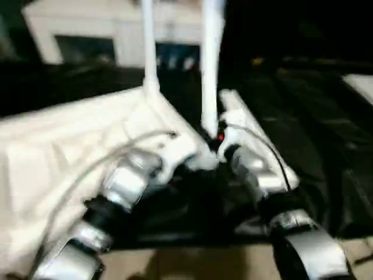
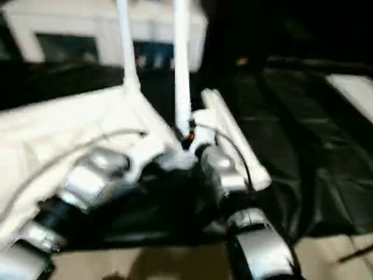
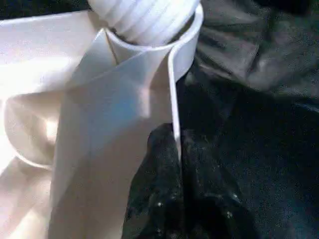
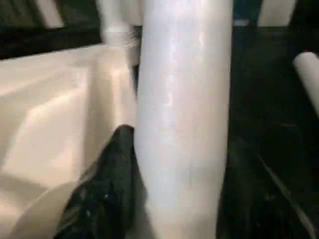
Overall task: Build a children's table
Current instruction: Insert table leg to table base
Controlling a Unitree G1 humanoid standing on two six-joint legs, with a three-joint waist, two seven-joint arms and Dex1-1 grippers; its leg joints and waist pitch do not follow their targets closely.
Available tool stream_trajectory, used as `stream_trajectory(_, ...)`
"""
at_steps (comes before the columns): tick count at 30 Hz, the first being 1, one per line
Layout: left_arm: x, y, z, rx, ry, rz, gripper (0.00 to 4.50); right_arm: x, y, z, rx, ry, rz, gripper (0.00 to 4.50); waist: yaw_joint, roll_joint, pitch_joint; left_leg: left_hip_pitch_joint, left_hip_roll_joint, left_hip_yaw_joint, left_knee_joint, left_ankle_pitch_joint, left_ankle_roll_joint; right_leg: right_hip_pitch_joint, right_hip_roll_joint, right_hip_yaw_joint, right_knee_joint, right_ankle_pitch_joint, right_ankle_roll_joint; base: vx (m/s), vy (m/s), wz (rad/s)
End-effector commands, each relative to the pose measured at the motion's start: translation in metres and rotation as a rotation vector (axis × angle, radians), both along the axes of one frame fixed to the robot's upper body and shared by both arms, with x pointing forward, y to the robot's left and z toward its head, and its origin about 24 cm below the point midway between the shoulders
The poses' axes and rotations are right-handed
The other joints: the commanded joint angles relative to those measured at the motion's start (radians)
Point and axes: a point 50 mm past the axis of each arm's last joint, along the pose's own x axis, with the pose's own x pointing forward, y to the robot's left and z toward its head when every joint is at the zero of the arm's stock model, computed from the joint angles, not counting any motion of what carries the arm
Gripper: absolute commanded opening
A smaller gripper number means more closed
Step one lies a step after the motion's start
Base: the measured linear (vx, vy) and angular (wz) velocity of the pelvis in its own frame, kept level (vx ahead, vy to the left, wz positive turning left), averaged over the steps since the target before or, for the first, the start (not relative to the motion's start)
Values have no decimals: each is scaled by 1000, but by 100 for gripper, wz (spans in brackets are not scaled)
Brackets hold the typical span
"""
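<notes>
The white tabletop [image 1: 70, 140] lies upside down on my left, ribbed side up. Two white legs stand upright in its corner sockets, a far leg [image 1: 148, 41] and a near leg [image 1: 211, 70]. My right gripper [image 4: 182, 144] is shut on the near leg [image 4: 184, 99] just above its socket, one black finger [image 4: 107, 189] showing beside the tube. My left gripper [image 3: 175, 139] is shut on the tabletop's thin rim wall [image 3: 172, 99] just below that corner socket [image 3: 187, 45], where the leg's ribbed end [image 3: 144, 17] sits.
A white cabinet with glass doors [image 1: 111, 29] stands at the back. A black sheet [image 1: 326, 146] covers the work table to the right, with a white panel [image 1: 361, 81] at its far edge. Another white tube [image 4: 309, 74] lies on the sheet. Beige floor [image 1: 192, 262] runs nearest me.
</notes>
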Motion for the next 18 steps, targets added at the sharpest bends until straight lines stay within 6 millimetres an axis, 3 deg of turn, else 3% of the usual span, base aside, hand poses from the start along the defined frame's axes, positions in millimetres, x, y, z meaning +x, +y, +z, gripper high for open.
stream_trajectory(1, -6, 3, -11, 35, 47, 53, 0, -37, -29, -76, -128, 368, -167, 186, -15, 21, 11, 19, 42, 10, -83, -474, 1, -18, -64, 71, -139, -383, -170, 0, 0, 0)
stream_trajectory(3, -6, -1, -12, 29, 48, 75, 0, -35, -18, -72, -131, 367, -162, 186, -13, 9, 10, 20, 39, -1, -93, -554, -19, -17, -71, 76, -158, -594, -81, 0, 0, 0)
stream_trajectory(4, -6, -1, -12, 30, 46, 79, 0, -33, -16, -71, -146, 357, -150, 186, -15, 3, 8, 16, 39, -4, -96, -549, -18, -13, -73, 76, -161, -615, -62, 0, 0, 0)
stream_trajectory(5, -5, -1, -12, 30, 39, 83, 0, -31, -12, -68, -173, 336, -131, 186, -15, 5, 6, 9, 39, -6, -104, -527, -16, -7, -74, 75, -166, -609, -44, 0, 0, 0)
stream_trajectory(8, -3, 1, -11, 26, 17, 89, 0, -29, -8, -64, -174, 317, -130, 186, -19, 4, -4, 5, 45, -1, -112, -444, -12, 0, -68, 73, -160, -455, -56, -7, 18, -3)
stream_trajectory(9, -2, 2, -10, 22, 9, 93, 0, -26, -5, -60, -173, 291, -121, 186, -22, 3, -2, 5, 45, 4, -112, -445, -14, -4, -65, 74, -159, -424, -63, 0, 0, 0)
stream_trajectory(10, -1, 3, -9, 25, -12, 87, 0, -23, -2, -55, -159, 253, -106, 186, -24, -4, -8, 8, 46, 6, -110, -448, -13, -3, -65, 74, -160, -420, -64, 0, 0, 0)
stream_trajectory(11, 0, 4, -8, 16, -36, 71, 0, -19, 0, -47, -126, 204, -90, 186, -27, -3, -11, 8, 48, 9, -109, -435, -14, -3, -66, 75, -157, -385, -73, 0, 0, 0)
stream_trajectory(13, 1, 5, -5, 6, -65, 31, 0, -12, 5, -31, -45, 98, -50, 186, -31, -12, -25, 2, 50, 13, -105, -378, -3, 8, -66, 73, -148, -293, -88, 0, 0, 0)
stream_trajectory(14, 1, 7, -2, -15, -86, -21, 0, -7, 4, -16, 36, 19, -26, 186, -32, -8, -33, -3, 56, 21, -97, -267, 22, 13, -59, 71, -134, -125, -115, 0, 0, 0)
stream_trajectory(15, 1, 9, -2, -15, -92, -36, 0, -5, 3, -9, 83, -22, -5, 186, -36, -11, -40, -1, 59, 24, -97, -266, 25, 15, -56, 69, -132, -112, -127, 0, 0, 0)
stream_trajectory(16, 1, 9, -2, -15, -92, -36, 0, -5, 3, -9, 83, -22, -5, 186, -37, -6, -33, 0, 60, 25, -100, -301, 22, 7, -55, 67, -135, -140, -134, 0, 0, 0)
stream_trajectory(17, 0, 13, 1, -25, -132, -105, 0, -4, -4, 6, 154, -113, 47, 186, -43, -12, -36, -2, 57, 27, -97, -368, 8, 5, -57, 68, -139, -201, -136, 0, 0, 0)
stream_trajectory(18, 0, 13, 2, -27, -138, -113, 0, -4, -6, 9, 164, -130, 58, 186, -37, -19, -52, -6, 56, 31, -91, -318, 17, 17, -61, 70, -134, -159, -135, 0, 0, 0)
